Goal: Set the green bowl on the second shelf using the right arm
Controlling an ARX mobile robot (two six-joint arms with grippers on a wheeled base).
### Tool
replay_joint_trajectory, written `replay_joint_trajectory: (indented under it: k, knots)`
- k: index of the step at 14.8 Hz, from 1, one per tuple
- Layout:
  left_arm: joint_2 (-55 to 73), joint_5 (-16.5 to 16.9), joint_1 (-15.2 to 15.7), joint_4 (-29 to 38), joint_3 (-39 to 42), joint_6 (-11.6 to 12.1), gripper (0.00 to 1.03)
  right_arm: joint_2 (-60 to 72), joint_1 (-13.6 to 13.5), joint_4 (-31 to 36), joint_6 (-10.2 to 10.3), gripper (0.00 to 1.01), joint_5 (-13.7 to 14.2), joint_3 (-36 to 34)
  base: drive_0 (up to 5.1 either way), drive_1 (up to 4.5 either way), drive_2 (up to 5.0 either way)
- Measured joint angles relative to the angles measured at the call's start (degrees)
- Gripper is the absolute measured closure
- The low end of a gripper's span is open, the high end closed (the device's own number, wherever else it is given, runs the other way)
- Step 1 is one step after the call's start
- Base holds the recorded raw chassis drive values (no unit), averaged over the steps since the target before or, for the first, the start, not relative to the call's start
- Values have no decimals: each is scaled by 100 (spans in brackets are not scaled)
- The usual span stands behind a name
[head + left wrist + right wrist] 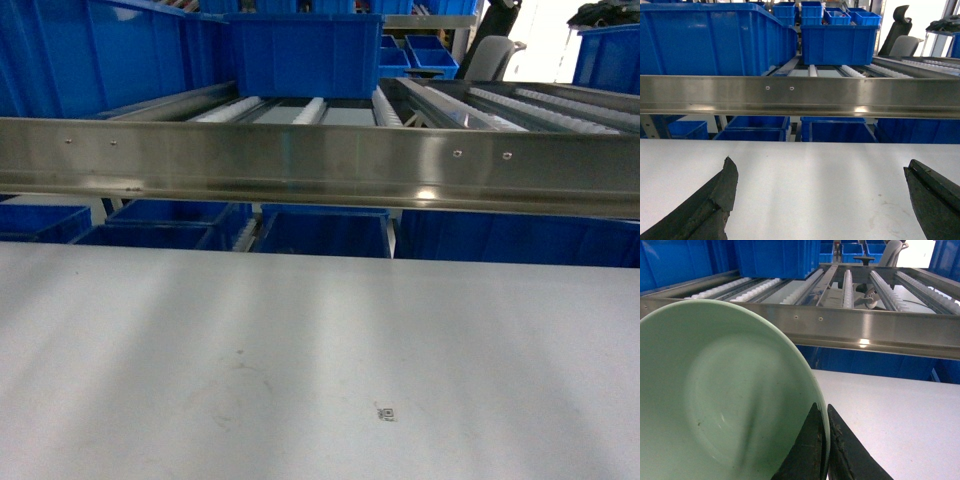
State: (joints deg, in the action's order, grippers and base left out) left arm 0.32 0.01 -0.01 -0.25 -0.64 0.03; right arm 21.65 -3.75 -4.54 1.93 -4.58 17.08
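Observation:
The pale green bowl fills the left half of the right wrist view, tipped up on edge with its hollow facing the camera. My right gripper is shut on the bowl's right rim, one finger inside and one outside. It hangs over the white table, short of the steel front rail of the second shelf, whose roller rails run back behind it. The left gripper is open above the white table with nothing between its fingers. In the head view neither arm nor the bowl appears; the shelf's rail crosses the frame.
A large deep blue crate stands at the back of the roller rails, with another tall blue crate to its left. Smaller blue crates sit below the rail, behind the white table. A chair stands far right.

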Motion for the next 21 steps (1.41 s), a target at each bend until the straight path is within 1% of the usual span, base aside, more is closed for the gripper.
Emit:
replay_joint_trajectory:
  k: [21]
  knots:
    - [0,-7,0,2,0,0,5,0,0,13,0,99,-4,-2,-497,244,244]
